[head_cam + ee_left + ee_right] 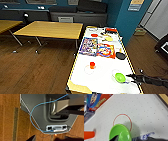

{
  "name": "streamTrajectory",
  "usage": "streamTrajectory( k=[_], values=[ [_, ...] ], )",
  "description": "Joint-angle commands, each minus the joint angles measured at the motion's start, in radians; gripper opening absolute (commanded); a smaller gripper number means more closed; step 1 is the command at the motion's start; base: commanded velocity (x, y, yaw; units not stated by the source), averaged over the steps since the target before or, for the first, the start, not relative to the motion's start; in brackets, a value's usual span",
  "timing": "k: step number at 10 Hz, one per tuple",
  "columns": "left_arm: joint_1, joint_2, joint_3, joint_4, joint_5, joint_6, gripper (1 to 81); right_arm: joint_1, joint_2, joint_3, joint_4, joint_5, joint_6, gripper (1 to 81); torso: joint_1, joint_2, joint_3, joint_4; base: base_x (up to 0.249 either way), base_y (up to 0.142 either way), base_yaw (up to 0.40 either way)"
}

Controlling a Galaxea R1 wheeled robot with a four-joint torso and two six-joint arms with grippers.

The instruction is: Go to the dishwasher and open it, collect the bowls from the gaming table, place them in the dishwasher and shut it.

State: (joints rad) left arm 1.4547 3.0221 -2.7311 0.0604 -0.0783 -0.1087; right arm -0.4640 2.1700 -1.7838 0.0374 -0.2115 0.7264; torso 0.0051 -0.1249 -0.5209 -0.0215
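The gaming table point(105, 82) has a white top and a yellow rim. A lime-green bowl point(120, 77) sits near its front right corner. My right gripper point(129, 78) reaches in from the right, open, its tips just beside the bowl's rim. In the right wrist view the green bowl point(120, 132) lies close below my right gripper point(134, 139), partly on a red ring printed on the table. A black bowl point(120, 55) rests further back along the right edge. My left gripper point(50, 139) hangs open over the wood floor beside the robot's grey base point(41, 110). The dishwasher is out of view.
An orange cup point(92, 65) stands mid-table. Two colourful game boxes point(98, 48) lie behind it, with small items at the far end. Wooden tables point(50, 29) stand to the left on the wood floor. A teal wall point(130, 22) rises to the right.
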Motion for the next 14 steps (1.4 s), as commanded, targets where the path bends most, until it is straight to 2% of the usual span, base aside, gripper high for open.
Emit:
streamTrajectory(
  k=[1, 12, 13, 14],
  values=[
    [0.002, -0.003, -0.003, -0.005, 0.074, -0.002, 81.1, 0.1, -0.007, -0.05, 0.024, -0.032, 0.002, 81.1, 0.0, 0.0, 0.0, 0.0, 0.0, 0.0, 0.0],
    [0.002, -0.012, -0.003, -0.007, 0.074, -0.002, 81.1, 0.1, 0.098, -0.112, 0.035, -0.026, 0.031, 81.1, 0.0, 0.0, 0.0, 0.0, 0.0, 0.0, 0.0],
    [0.002, -0.012, -0.003, -0.007, 0.074, -0.002, 81.1, 0.092, 0.098, -0.109, 0.035, -0.02, 0.031, 1.0, 0.0, 0.0, 0.0, 0.0, 0.0, 0.0, 0.0],
    [0.002, -0.012, -0.003, -0.007, 0.072, -0.002, 81.1, 0.086, 0.089, -0.094, 0.035, -0.014, 0.031, 1.0, 0.0, 0.0, 0.0, 0.0, 0.0, 0.0, 0.0]
  ],
)
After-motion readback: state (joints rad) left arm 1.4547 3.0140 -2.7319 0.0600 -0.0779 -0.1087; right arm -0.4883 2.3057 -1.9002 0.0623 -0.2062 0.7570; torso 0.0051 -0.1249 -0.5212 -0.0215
